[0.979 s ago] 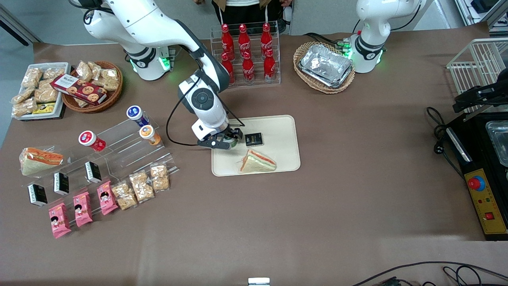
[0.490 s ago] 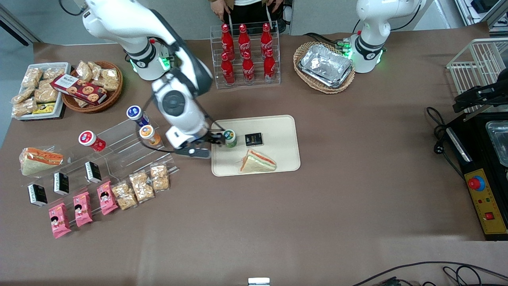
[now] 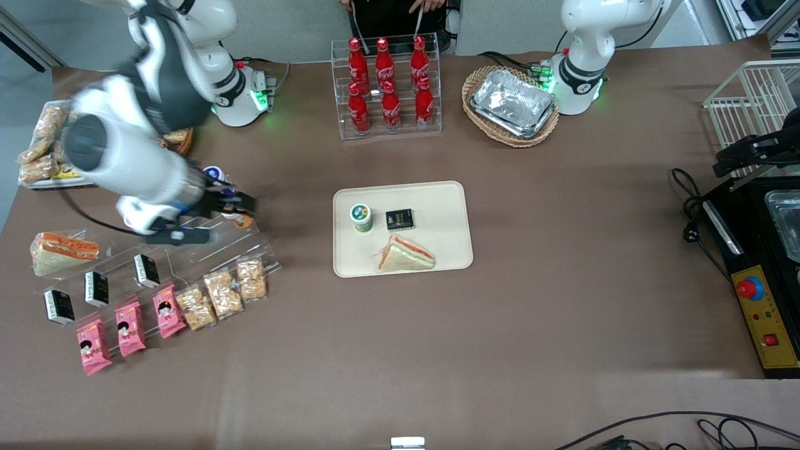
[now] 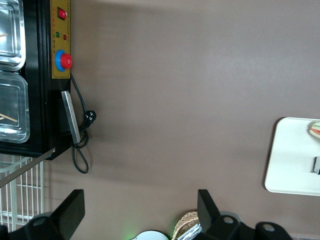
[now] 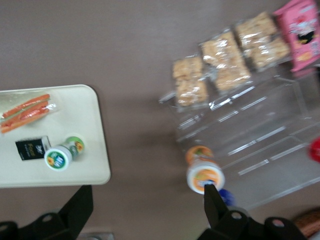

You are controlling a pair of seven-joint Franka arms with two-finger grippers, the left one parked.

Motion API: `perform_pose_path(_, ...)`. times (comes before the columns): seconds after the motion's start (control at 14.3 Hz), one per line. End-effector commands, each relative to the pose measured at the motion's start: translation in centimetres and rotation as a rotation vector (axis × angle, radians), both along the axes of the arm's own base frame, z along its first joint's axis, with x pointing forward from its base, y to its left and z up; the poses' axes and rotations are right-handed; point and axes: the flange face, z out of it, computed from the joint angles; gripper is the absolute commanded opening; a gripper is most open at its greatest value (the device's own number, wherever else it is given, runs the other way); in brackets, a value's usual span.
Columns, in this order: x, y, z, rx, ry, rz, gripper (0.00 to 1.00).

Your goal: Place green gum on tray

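The green gum stands upright on the cream tray, at the tray's end toward the working arm, beside a small black packet. It also shows in the right wrist view on the tray. My gripper is open and empty, well away from the tray, high above the clear acrylic display steps near the orange-lidded bottle. One fingertip overlaps that bottle's lid in the wrist view.
A wrapped sandwich lies on the tray nearer the front camera. The steps hold a blue-lidded bottle, snack bags, pink packets and black boxes. A cola rack and a foil-tray basket stand farther back.
My gripper let go of the green gum, which now stands on the tray. The arm swung away from the tray toward the display steps and rose.
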Motion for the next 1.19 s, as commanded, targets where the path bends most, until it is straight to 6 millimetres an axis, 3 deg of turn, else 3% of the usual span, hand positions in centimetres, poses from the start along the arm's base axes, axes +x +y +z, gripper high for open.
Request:
perform_pose_path(0.0, 0.8, -8.4, 4.4, 0.036, -0.005, 0.064, 0.99)
perform_pose_path(0.21, 1.1, -14.5, 7.3, 0.046, -0.020, 0.096, 0.99)
perform_pose_path(0.35, 1.1, -16.6, 8.8, 0.033, -0.024, 0.086, 0.99)
perform_pose_path(0.63, 2.3, -17.7, 12.0, -0.040, -0.028, 0.091, 0.99)
perform_pose_path(1.12, 2.4, -17.8, 12.0, -0.042, -0.028, 0.086, 1.00)
